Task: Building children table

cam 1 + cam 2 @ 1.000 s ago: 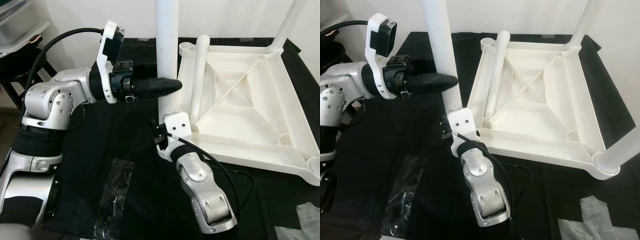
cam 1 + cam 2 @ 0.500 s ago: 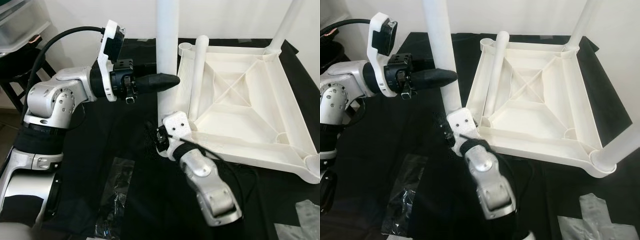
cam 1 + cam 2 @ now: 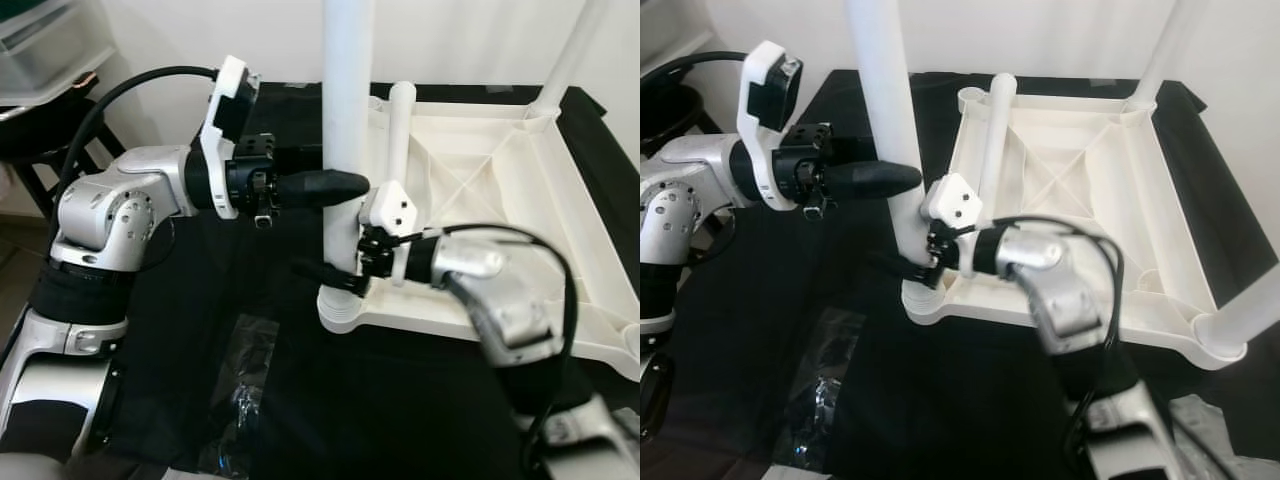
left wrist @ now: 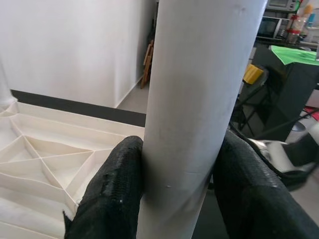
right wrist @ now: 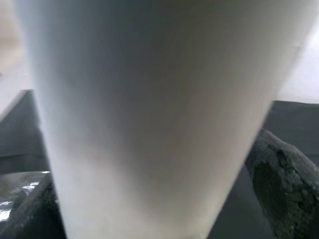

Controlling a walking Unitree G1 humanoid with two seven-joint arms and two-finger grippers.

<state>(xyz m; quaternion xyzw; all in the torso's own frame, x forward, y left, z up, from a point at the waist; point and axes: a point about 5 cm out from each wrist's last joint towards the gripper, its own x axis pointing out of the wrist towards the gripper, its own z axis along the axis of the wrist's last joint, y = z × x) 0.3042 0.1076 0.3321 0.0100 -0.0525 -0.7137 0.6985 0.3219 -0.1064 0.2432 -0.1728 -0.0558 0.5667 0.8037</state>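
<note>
The left arm of the robot grips one white table leg (image 3: 346, 120) as it stands upright in the near left corner socket (image 3: 342, 305) of an upturned white tabletop (image 3: 520, 190), which lies underside-up on a desk (image 3: 150, 330) draped in black cloth. The left end effector (image 3: 345, 184) reaches in from the robot's left and is clamped across the leg about midway up its visible length; the left wrist view shows its two black fingers (image 4: 112, 194) pressed against opposite sides of the tube. The right end effector (image 3: 910, 265) comes in from the tabletop side around the same leg lower down, just above the socket, with a finger (image 5: 281, 174) on each side of the tube; whether these fingers bear firmly on it cannot be told. The leg's long axis runs vertically, its foot end pointing up and its base in the socket. The lower, right end effector is nearer the joint, so any seating push would likely run straight down along that axis. A second loose leg (image 3: 398, 165) rests slanted inside the tabletop, just beside the gripped one. Two more legs (image 3: 1165, 50) already stand at the far right and near right corners. Crumpled clear plastic wrapping (image 3: 235, 400) lies at the desk's near edge.
</note>
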